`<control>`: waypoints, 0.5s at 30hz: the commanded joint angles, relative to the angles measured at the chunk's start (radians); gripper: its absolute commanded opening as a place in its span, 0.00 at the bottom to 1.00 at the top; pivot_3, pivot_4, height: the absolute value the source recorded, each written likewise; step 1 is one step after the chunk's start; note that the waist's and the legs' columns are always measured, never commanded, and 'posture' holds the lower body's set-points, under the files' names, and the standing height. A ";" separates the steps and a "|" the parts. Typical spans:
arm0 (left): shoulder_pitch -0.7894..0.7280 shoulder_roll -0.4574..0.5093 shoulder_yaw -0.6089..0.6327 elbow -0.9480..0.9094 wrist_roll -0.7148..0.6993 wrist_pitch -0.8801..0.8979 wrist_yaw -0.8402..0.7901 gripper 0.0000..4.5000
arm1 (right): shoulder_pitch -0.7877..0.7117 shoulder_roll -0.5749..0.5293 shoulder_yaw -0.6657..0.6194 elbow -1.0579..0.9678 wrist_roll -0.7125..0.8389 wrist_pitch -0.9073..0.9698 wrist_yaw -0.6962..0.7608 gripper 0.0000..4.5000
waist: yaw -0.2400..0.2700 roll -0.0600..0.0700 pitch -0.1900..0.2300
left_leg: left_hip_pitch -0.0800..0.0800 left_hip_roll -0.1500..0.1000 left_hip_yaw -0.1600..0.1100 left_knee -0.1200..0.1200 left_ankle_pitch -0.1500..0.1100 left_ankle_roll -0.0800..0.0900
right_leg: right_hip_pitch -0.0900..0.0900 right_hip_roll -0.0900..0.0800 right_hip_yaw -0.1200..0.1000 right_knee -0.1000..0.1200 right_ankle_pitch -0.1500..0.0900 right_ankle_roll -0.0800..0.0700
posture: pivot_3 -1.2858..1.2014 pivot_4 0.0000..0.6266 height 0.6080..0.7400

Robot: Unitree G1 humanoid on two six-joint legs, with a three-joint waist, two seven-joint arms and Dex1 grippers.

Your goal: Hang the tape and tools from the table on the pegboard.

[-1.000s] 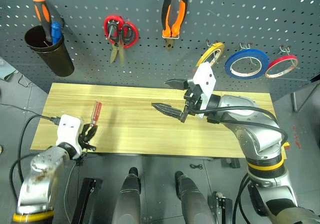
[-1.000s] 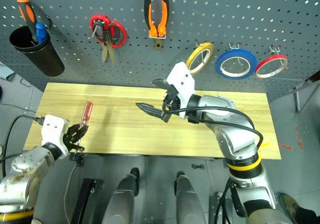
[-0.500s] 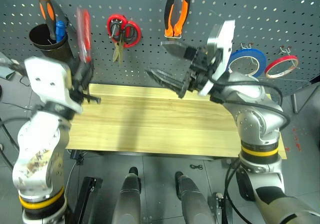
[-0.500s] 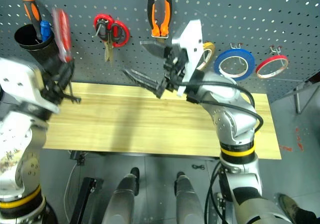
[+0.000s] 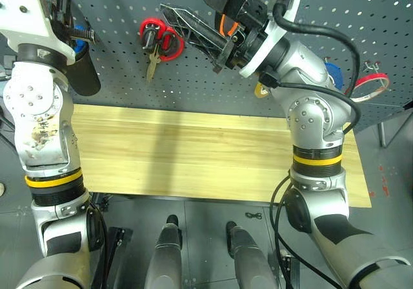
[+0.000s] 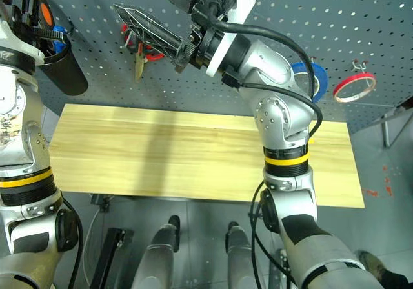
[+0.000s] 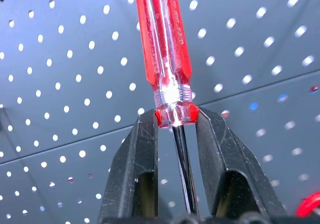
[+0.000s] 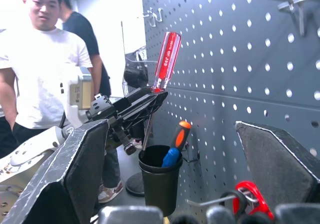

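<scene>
Cup [image 8: 160, 179] on the pegboard [image 8: 250, 59] holds an orange-and-black screwdriver [image 8: 176, 143]; just above it, the left gripper [image 7: 172, 119] pinches the red-handled screwdriver [image 7: 162, 49]; the right gripper [image 5: 200, 11] is spread, empty.

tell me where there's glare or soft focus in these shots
Left wrist view: a bright glare spot sits low on the clear red handle of the screwdriver, which is sharp, while the pegboard behind has softened holes. Right wrist view: the right gripper's fingers loom large and slightly soft, and the area behind the two people is washed out. Left eye view: the table carries soft shadows.
</scene>
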State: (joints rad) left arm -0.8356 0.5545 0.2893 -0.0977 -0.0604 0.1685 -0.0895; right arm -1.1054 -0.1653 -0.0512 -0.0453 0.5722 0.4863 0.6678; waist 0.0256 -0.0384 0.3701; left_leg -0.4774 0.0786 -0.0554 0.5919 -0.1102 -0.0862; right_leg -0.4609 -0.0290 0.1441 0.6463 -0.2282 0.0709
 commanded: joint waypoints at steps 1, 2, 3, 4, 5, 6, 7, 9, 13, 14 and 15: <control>-0.075 0.012 0.008 0.090 0.048 -0.132 0.053 0.13 | -0.013 -0.005 -0.010 -0.024 0.009 -0.027 -0.002 1.00 | 0.003 0.000 0.000 | 0.000 0.000 0.000 0.000 0.000 0.000 | 0.000 0.000 0.000 0.000 0.000 0.000 | 0.58 0.53 1.00; -0.087 0.014 0.006 0.116 0.056 -0.155 0.060 0.13 | -0.013 -0.007 -0.010 -0.023 0.007 -0.027 -0.003 1.00 | 0.004 0.000 0.000 | 0.000 0.000 0.000 0.000 0.000 0.000 | 0.000 0.000 0.000 0.000 0.000 0.000 | 0.58 0.53 1.00; -0.100 0.014 0.004 0.141 0.064 -0.171 0.071 0.13 | -0.011 -0.010 -0.008 -0.024 0.005 -0.024 -0.005 1.00 | 0.006 0.000 0.000 | 0.000 0.000 0.000 0.000 0.000 0.000 | 0.000 0.000 0.000 0.000 0.000 0.000 | 0.58 0.52 1.00; -0.111 0.011 0.004 0.162 0.071 -0.183 0.085 0.13 | -0.008 -0.013 -0.007 -0.027 0.004 -0.021 -0.006 1.00 | 0.007 0.000 0.000 | 0.000 0.000 0.000 0.000 0.000 0.000 | 0.000 0.000 0.000 0.000 0.000 0.000 | 0.58 0.52 1.00; -0.119 0.010 0.004 0.177 0.076 -0.194 0.095 0.13 | -0.007 -0.014 -0.006 -0.029 0.004 -0.019 -0.008 1.00 | 0.009 0.000 0.000 | 0.000 0.000 0.000 0.000 0.000 0.000 | 0.000 0.000 -0.001 0.000 0.000 0.000 | 0.58 0.52 1.00; -0.132 0.008 0.004 0.196 0.080 -0.204 0.105 0.13 | -0.004 -0.015 -0.004 -0.033 0.003 -0.016 -0.010 1.00 | 0.010 0.000 0.000 | 0.000 0.000 0.000 0.000 0.000 0.000 | 0.000 0.000 -0.001 0.000 0.000 0.000 | 0.58 0.52 1.00; -0.141 0.007 0.001 0.210 0.086 -0.214 0.113 0.13 | -0.001 -0.017 -0.001 -0.039 0.002 -0.011 -0.014 1.00 | 0.011 0.000 0.000 | 0.000 0.000 0.000 0.000 0.000 0.000 | 0.000 0.000 -0.001 0.001 0.000 0.000 | 0.58 0.51 1.00; -0.151 0.006 0.001 0.234 0.097 -0.224 0.134 0.13 | 0.005 -0.019 0.003 -0.048 0.002 -0.003 -0.019 1.00 | 0.012 0.000 0.000 | 0.000 0.000 0.000 0.000 0.000 0.000 | 0.000 0.000 -0.001 0.001 0.000 0.000 | 0.57 0.51 1.00; -0.135 0.009 0.016 0.275 0.104 -0.196 0.164 0.13 | 0.011 -0.028 0.010 -0.059 0.000 0.002 -0.029 1.00 | 0.012 0.000 0.000 | 0.000 0.000 0.000 0.000 0.000 -0.001 | 0.000 0.000 -0.001 0.001 0.000 0.000 | 0.57 0.51 1.00; -0.124 0.007 0.017 0.288 0.099 -0.189 0.161 0.13 | 0.012 -0.030 0.012 -0.061 -0.001 0.002 -0.031 1.00 | 0.012 0.000 0.000 | 0.000 0.000 0.000 0.000 0.000 -0.001 | 0.000 0.000 -0.001 0.001 0.000 0.000 | 0.57 0.51 1.00; -0.114 0.003 0.014 0.304 0.086 -0.183 0.146 0.13 | 0.013 -0.032 0.015 -0.062 -0.004 0.001 -0.033 1.00 | 0.012 0.000 0.000 | 0.000 0.000 0.000 0.000 0.000 -0.001 | 0.000 0.000 -0.002 0.001 0.000 0.000 | 0.57 0.51 1.00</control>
State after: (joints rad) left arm -0.9584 0.5511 0.2852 0.2124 0.0353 -0.0149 0.0586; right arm -1.0898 -0.1906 -0.0414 -0.0543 0.5697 0.4909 0.6379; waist 0.0371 -0.0384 0.3701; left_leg -0.4774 0.0786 -0.0557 0.5920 -0.1097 -0.0869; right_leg -0.4611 -0.0294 0.1425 0.6478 -0.2279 0.0704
